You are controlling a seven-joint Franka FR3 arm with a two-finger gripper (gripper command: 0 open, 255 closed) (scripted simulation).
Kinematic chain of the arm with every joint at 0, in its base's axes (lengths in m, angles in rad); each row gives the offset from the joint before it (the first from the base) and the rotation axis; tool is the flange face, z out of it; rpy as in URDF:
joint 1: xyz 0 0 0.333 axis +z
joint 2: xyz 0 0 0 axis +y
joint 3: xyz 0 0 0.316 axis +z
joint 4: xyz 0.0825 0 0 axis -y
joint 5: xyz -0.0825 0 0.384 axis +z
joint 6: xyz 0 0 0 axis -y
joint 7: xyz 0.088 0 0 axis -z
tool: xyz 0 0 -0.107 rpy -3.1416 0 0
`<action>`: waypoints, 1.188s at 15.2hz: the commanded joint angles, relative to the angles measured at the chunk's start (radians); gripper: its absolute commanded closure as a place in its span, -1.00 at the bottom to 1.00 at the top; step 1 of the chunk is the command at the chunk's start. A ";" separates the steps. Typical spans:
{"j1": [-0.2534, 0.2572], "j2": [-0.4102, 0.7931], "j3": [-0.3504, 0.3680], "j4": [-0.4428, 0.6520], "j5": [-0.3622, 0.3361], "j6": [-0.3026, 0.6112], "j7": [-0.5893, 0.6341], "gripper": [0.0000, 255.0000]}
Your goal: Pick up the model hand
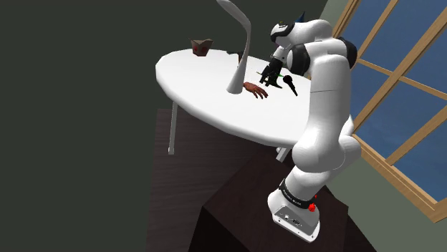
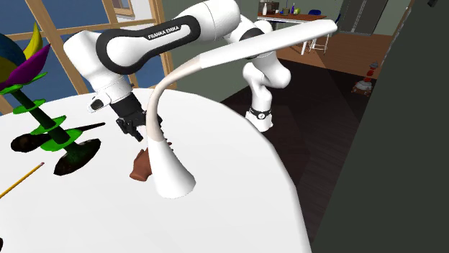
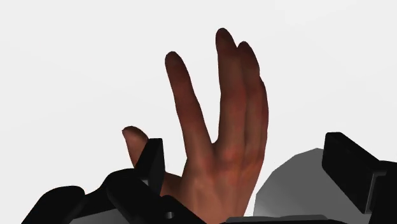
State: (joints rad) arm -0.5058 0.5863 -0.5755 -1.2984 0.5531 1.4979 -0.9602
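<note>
Smooth matt model hand (image 3: 216, 140)

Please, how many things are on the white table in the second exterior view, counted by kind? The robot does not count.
model hand: 1
white curved lamp: 1
colourful flower figure: 1
yellow stick: 1
black microphone: 1
dark thing at the lower left edge: 1
Total: 6

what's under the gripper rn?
The model hand, lying on the white table between the open jaws. Its wrist end is covered by the gripper body; the lamp base sits beside it.
</note>
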 commanded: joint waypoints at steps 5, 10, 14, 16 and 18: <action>0.001 0.026 0.006 -0.043 0.013 0.056 -0.023 -1.00; 0.001 0.028 0.007 -0.048 0.014 0.063 -0.027 1.00; 0.001 0.029 0.007 -0.046 0.014 0.062 -0.027 1.00; 0.001 0.029 0.007 -0.047 0.014 0.063 -0.027 1.00; 0.001 0.024 0.006 -0.039 0.012 0.052 -0.021 1.00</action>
State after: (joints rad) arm -0.5044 0.6129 -0.5691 -1.3412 0.5663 1.5544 -0.9831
